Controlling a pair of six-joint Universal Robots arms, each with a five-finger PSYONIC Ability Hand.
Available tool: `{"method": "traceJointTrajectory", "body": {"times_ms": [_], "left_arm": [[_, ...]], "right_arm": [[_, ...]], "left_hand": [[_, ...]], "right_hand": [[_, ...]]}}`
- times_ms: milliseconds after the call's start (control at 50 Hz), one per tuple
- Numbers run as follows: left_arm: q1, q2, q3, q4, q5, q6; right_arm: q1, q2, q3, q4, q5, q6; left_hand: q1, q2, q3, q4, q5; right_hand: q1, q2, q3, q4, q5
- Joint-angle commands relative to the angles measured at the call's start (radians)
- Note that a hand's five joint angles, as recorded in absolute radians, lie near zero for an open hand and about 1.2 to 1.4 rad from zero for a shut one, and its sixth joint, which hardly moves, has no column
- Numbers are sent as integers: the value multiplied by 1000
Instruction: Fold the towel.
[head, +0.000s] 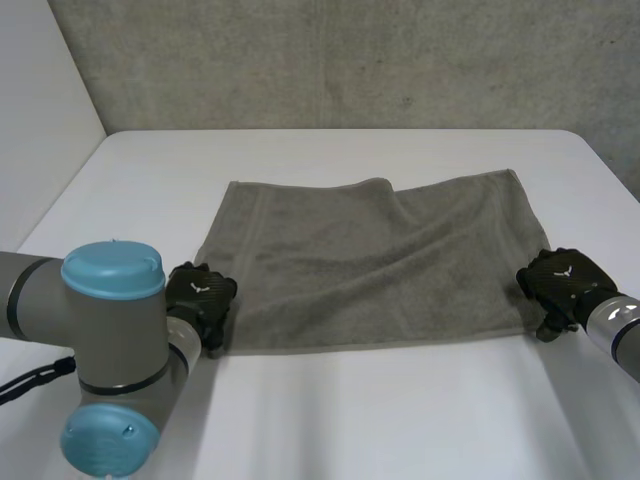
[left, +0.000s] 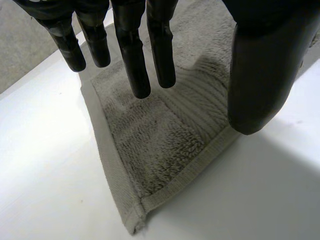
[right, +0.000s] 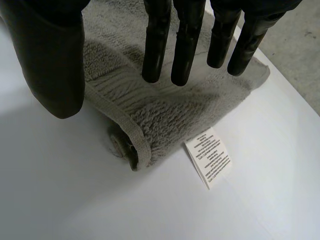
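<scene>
The left arm (head: 112, 330), a chunky grey joint with a light-blue cap, sits closest. At its end the left hand (left: 135, 55) holds straight black fingers and thumb spread apart, gripping nothing, over the near left corner of the towel (head: 380, 260), though I can't really tell if the tips touch the pile. The right hand (right: 187, 40) is the same deal, loose and unclenched over the near right corner, where the hem curls under itself and a white printed care label (right: 209, 156) lies flat on the smooth white table (head: 400, 410). The towel is grey-brown looped terry with a ribbed band by the stitched hem, a rectangle spread mid-table with a soft ripple along its far edge.
</scene>
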Motion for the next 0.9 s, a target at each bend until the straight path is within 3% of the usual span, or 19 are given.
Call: {"method": "traceJointTrajectory", "body": {"times_ms": [20, 100, 120, 140, 160, 180, 440, 580, 700, 720, 740, 780, 900], "left_arm": [[12, -16, 19, -1, 0, 8], [12, -34, 31, -1, 1, 38], [12, -34, 31, -1, 1, 38], [12, -39, 36, -1, 3, 50], [14, -39, 42, -2, 1, 63], [15, -38, 53, -4, 1, 70], [121, 114, 79, -4, 35, 66], [129, 110, 113, -6, 67, 66], [107, 87, 90, -30, 67, 61], [106, 81, 79, -36, 69, 61], [106, 81, 79, -36, 69, 61], [91, 76, 56, -38, 69, 61], [67, 65, 34, -38, 66, 61]], "right_arm": [[-6, 13, -16, -2, -4, 1], [-4, 25, -31, -2, -2, 6], [-4, 33, -42, 0, 1, 7], [-1, 37, -53, 1, 3, 7], [-1, 37, -65, 7, 6, 10], [-1, 37, -65, 7, 6, 10], [6, -72, -137, 99, -22, 236], [6, -59, -192, 101, -4, 286], [25, 4, -269, 122, 21, 420], [31, 23, -292, 131, 26, 447], [38, 42, -316, 144, 32, 463], [46, 54, -339, 157, 44, 470], [78, 106, -433, 193, 117, 484]], "left_hand": [[-89, -90, -52, -56, -89], [-54, -55, -52, -56, -54], [-54, -55, -52, -56, -54], [141, 140, -52, -56, 141], [515, 514, -52, -56, 515], [701, 700, -52, -56, 701], [703, 702, -52, -56, 703], [703, 702, -52, -56, 703], [703, 702, -52, -56, 703], [526, 525, -52, -56, 526], [524, 524, -52, -56, 525], [115, 114, -52, -56, 115], [-1, -2, -52, -56, -1]], "right_hand": [[27, 27, -48, -67, 23], [238, 239, -48, -67, 234], [433, 433, -48, -67, 429], [740, 741, -48, -67, 736], [745, 745, -48, -67, 741], [745, 745, -48, -67, 741], [745, 746, -48, -67, 741], [745, 746, -48, -67, 741], [745, 746, -48, -67, 741], [745, 746, -48, -67, 741], [745, 746, -48, -67, 741], [745, 746, -48, -67, 741], [745, 746, -48, -67, 741]]}}
